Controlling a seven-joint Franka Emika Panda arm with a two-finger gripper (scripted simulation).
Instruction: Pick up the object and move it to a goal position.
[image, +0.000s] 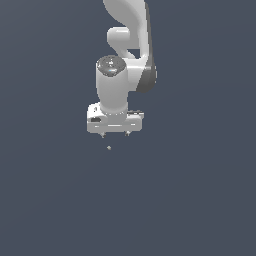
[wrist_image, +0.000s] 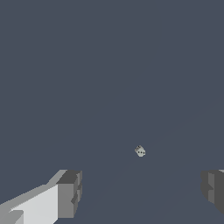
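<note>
The object (image: 109, 147) is a tiny pale grey-white speck on the dark grey surface, just below my gripper in the exterior view. In the wrist view the object (wrist_image: 139, 151) looks like a small pale cube with dark dots, lying apart from both fingers. My gripper (image: 115, 134) is open and empty, its two small fingertips (image: 103, 134) spread wide and pointing down above the object. In the wrist view the gripper (wrist_image: 142, 192) shows one finger at each side, the fingers (wrist_image: 69, 194) far apart.
The white arm (image: 127, 30) rises behind the gripper to the exterior view's top. A plain dark grey surface (image: 200, 200) fills all else in both views.
</note>
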